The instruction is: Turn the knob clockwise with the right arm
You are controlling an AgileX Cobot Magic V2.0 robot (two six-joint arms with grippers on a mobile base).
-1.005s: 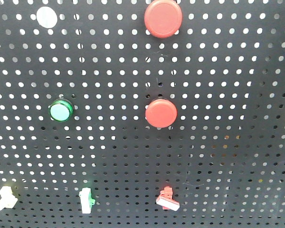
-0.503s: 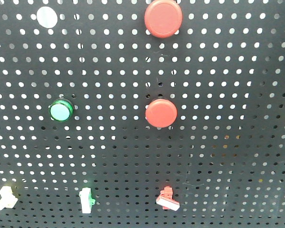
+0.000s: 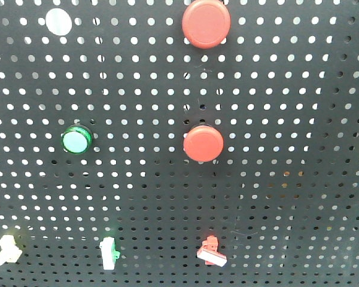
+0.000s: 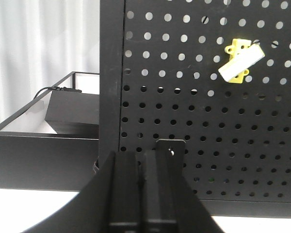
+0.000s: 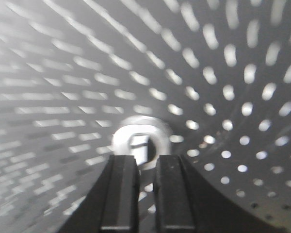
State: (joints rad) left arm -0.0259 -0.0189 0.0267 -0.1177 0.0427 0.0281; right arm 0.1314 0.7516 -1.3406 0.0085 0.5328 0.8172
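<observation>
Staying unchanged, pegboard [image 3: 275, 179] faces the right pincer [image 5: 146, 196], narrowly parted near knob [image 5: 140, 142].

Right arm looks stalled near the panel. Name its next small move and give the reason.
Probably open the right tool and ease it forward: its fingers sit nearly together just short of the silver-ringed knob on the pegboard, blurred, and nothing is gripped yet.
</observation>
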